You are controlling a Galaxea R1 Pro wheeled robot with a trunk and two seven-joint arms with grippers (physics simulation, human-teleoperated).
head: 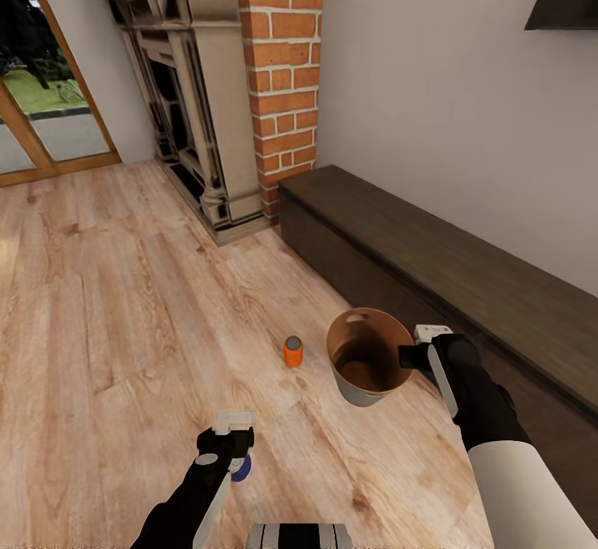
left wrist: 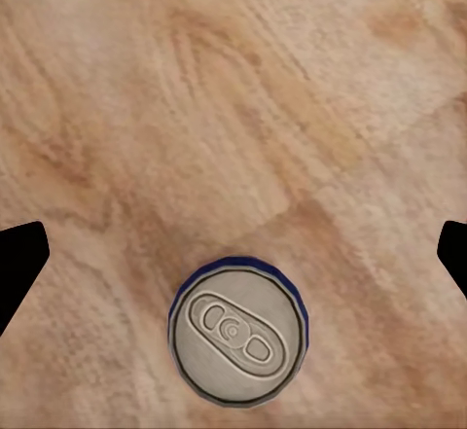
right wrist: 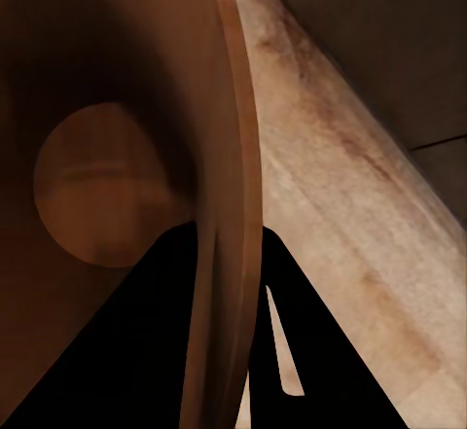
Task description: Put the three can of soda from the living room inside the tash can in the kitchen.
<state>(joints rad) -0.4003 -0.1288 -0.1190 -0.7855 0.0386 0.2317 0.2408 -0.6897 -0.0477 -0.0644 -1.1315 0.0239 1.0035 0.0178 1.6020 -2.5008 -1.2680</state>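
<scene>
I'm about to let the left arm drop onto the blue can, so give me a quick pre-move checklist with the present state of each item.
1. Left gripper open: ok; in the left wrist view both fingertips sit far apart at the frame edges.
2. Blue soda can upright on the floor: ok, its pull-tab top faces the camera.
3. Can centred between the fingers: not ok; it lies off the line between the fingertips.
4. Right gripper holding the trash can: ok, its fingers straddle the rim.
5. Bucket empty for drops: ok, only its bare bottom shows.
6. Orange soda can out of the way: ok, standing apart, further ahead.
</scene>
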